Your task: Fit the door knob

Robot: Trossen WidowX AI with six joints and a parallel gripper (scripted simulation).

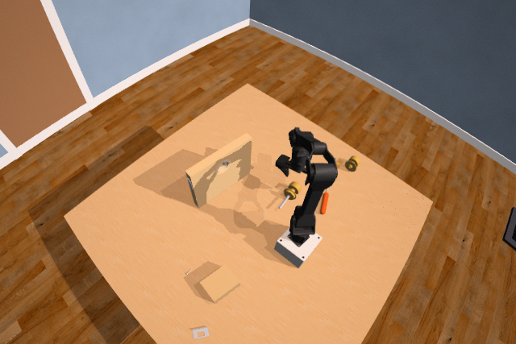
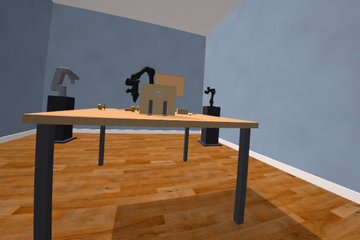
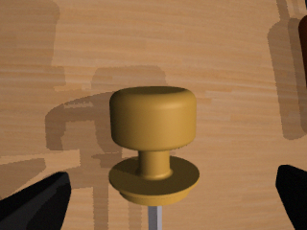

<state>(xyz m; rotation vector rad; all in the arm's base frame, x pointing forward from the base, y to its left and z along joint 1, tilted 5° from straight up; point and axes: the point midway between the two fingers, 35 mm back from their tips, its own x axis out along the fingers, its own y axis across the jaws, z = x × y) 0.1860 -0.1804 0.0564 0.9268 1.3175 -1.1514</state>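
The brass door knob [image 1: 293, 190] [image 2: 134, 108] [image 3: 153, 120] lies on the table between the robot and the upright wood. Its square spindle [image 1: 284, 201] [image 3: 154, 218] points away from the knob's round plate [image 3: 154, 177] and runs out of the bottom of the wrist view. My gripper [image 1: 293, 172] [image 2: 134, 100] [image 3: 175, 180] is open and empty, raised above the knob, with the fingers wide to either side of it in the wrist view. The wood panel [image 1: 233, 182] [image 2: 158, 105] stands upright, with the latch [image 1: 225, 163] [image 2: 158, 92] in its round hole. The socket's details are too small to tell.
A second brass knob [image 1: 352, 163] [image 2: 100, 106] lies farther right. An orange handle [image 1: 324, 203] [image 2: 127, 109] lies beside the arm. A wooden block [image 1: 219, 283] [image 2: 182, 111], a small metal plate [image 1: 200, 332] and a tiny part [image 1: 188, 271] lie on the robot's other side.
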